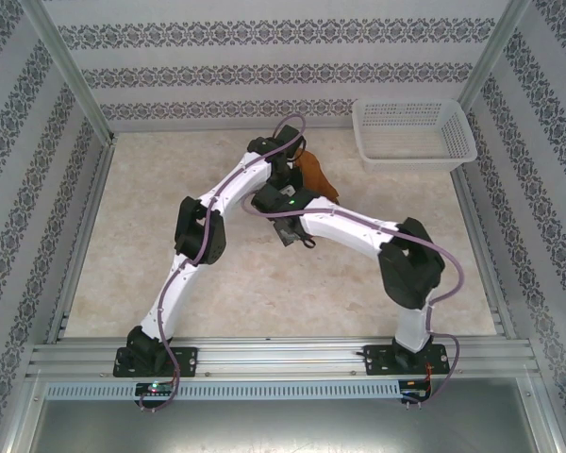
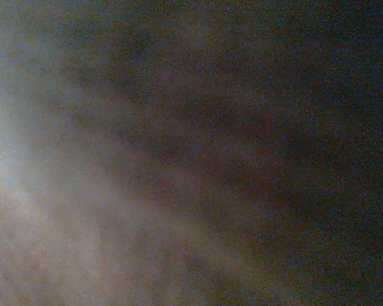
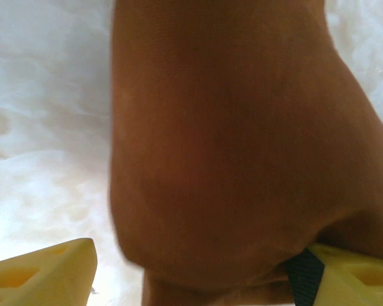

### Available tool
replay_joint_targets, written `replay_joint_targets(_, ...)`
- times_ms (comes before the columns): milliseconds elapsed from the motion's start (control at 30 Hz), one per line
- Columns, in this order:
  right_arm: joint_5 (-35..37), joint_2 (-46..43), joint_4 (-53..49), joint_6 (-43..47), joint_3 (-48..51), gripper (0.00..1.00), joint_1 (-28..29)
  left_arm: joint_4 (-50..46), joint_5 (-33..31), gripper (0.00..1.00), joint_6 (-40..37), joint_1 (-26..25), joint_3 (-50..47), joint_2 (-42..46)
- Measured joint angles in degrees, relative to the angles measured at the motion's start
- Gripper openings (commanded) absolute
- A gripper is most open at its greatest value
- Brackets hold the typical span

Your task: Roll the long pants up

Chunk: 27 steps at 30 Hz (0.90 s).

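Note:
The long pants point(image 1: 318, 176) are a bunched rust-brown bundle at the middle back of the table, mostly covered by both arms. In the right wrist view the long pants point(image 3: 230, 146) bulge up between my right gripper's point(image 3: 198, 255) yellow fingers. That gripper is open: its left finger point(image 3: 45, 271) stands apart from the cloth, while its right finger point(image 3: 357, 274) touches it. My left arm's wrist point(image 1: 281, 170) sits right against the bundle. The left wrist view is dark, blurred brown cloth point(image 2: 179, 159) pressed close to the lens, and its fingers are hidden.
A white mesh basket point(image 1: 413, 132) stands at the back right corner, a little right of the bundle. The pale marbled table point(image 1: 151, 189) is fenced by metal rails and patterned walls. The two forearms come close together over the table's middle.

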<state>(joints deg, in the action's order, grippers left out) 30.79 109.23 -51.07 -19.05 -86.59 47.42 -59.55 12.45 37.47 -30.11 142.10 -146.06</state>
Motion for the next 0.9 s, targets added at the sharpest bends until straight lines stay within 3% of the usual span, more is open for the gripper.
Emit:
replay_joint_targets(233, 11.87, 5.25, 1.66, 7.93, -3.08, 0.83, 1.99, 2.36, -0.13, 0.00, 0.24, 1.16, -9.31, 4.81)
replay_joint_targets(500, 19.30, 5.31, -0.20, 11.37, -7.91, 0.83, 7.17, 2.05, 1.53, 0.00, 0.22, 1.77, -10.21, 5.53)
replay_joint_targets(900, 21.20, 6.93, -2.95, 13.09, -11.41, 0.85, 7.28, 1.60, 5.05, 0.00, 0.44, 3.06, -10.19, 5.53)
